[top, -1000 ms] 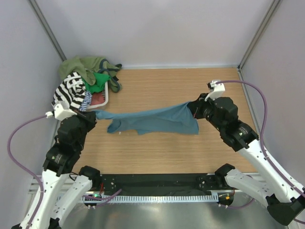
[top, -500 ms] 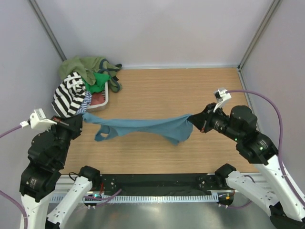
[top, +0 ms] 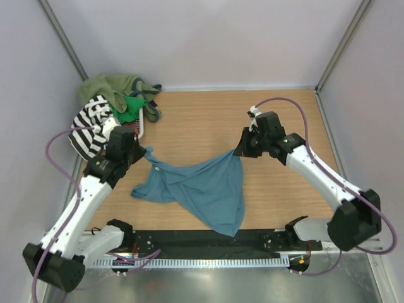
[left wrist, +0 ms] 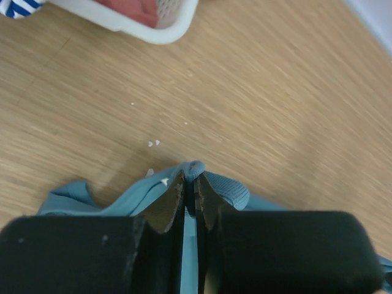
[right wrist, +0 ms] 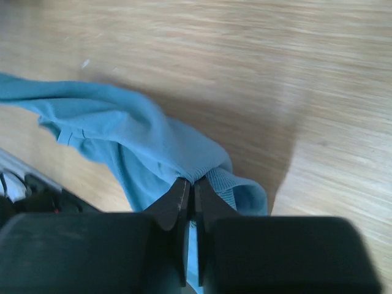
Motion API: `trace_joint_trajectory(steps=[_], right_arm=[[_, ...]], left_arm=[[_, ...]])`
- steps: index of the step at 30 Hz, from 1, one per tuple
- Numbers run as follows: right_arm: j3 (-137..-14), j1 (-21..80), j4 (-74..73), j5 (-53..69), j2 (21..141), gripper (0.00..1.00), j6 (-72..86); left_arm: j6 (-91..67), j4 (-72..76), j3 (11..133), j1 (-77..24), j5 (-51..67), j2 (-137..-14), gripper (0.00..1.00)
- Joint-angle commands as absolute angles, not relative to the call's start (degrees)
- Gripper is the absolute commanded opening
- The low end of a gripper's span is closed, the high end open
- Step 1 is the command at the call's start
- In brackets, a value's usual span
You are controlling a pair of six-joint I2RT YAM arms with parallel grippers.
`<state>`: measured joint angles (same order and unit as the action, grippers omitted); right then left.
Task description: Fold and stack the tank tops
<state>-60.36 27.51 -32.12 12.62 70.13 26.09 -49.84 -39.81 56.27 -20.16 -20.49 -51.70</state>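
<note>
The teal-blue tank top hangs stretched between both grippers above the table, sagging to a point near the front edge. My left gripper is shut on one corner of it. My right gripper is shut on the other corner. The black-and-white striped top lies at the far left on a heap with olive and green tops.
A white basket holding a red cloth sits under the heap at the far left; its rim shows in the left wrist view. The wooden table is walled on three sides. A black rail runs along the front edge.
Both grippers have moved down toward the table and closer together. The teal top, pulled taut before, now hangs down in a wide triangle toward the front edge.
</note>
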Motion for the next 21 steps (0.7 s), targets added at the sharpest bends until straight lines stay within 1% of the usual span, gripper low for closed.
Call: trace_joint_trajectory(steps=[1,2,3,4,5,7,8,9,10,11,12,13,14,15,18,21], right_arm=[[-62.2,19.7,-24.1,14.9,75.5,0.14,29.8],[-62.3,18.6,-23.3,14.9,76.5,0.46,30.3],[-62.6,18.1,-22.2,14.9,77.2,0.62,30.6],[-62.4,17.8,-22.1,14.8,77.6,0.68,30.5],[-62.1,17.9,-22.0,14.9,77.4,0.71,30.4],[-59.1,17.9,-20.1,15.6,76.0,0.72,30.3],[-58.0,17.9,-20.2,14.0,74.4,0.71,30.1],[-55.7,17.8,-20.4,13.3,73.5,0.69,29.9],[-54.4,17.8,-20.3,12.7,72.8,0.65,29.4],[-53.1,17.9,-20.4,12.4,71.2,0.59,29.4],[-51.8,17.9,-20.2,12.5,70.7,0.55,29.4],[-48.7,18.0,-19.9,12.5,69.9,0.48,29.7],[-47.1,17.8,-19.4,11.8,68.7,0.47,29.9],[-44.2,17.8,-18.6,10.9,68.0,0.47,30.2],[-40.4,17.9,-16.1,8.7,67.0,0.46,30.9],[-37.5,17.9,-13.9,8.7,69.0,0.46,31.0]], left_arm=[[-54.5,-31.2,56.7,-18.6,-24.1,-57.2,0.1],[-55.0,-30.9,57.6,-17.2,-22.9,-59.1,0.21],[-55.5,-31.2,58.6,-16.6,-22.2,-63.2,0.64],[-55.2,-31.8,61.2,-16.4,-21.6,-64.9,0.85],[-55.0,-34.9,62.7,-16.1,-21.5,-66.5,0.99],[-52.3,-35.6,64.5,-16.2,-20.5,-68.5,1.0],[-51.9,-35.3,64.2,-16.1,-20.1,-68.1,1.0],[-51.0,-34.7,62.2,-16.1,-18.9,-66.4,1.0],[-49.7,-33.4,60.8,-16.1,-17.2,-65.1,1.0],[-48.9,-31.6,59.6,-16.1,-15.1,-63.9,1.0],[-48.4,-31.1,58.4,-16.1,-11.6,-62.7,0.96],[-47.6,-30.0,56.0,-16.2,-9.9,-60.1,0.93],[-47.4,-29.6,54.8,-16.3,-8.4,-58.9,0.89],[-47.4,-29.3,52.4,-16.4,-5.6,-57.5,0.87],[-47.4,-27.6,48.4,-16.8,-3.0,-54.1,0.81],[-47.4,-26.3,46.1,-17.0,-1.7,-53.7,0.81]])
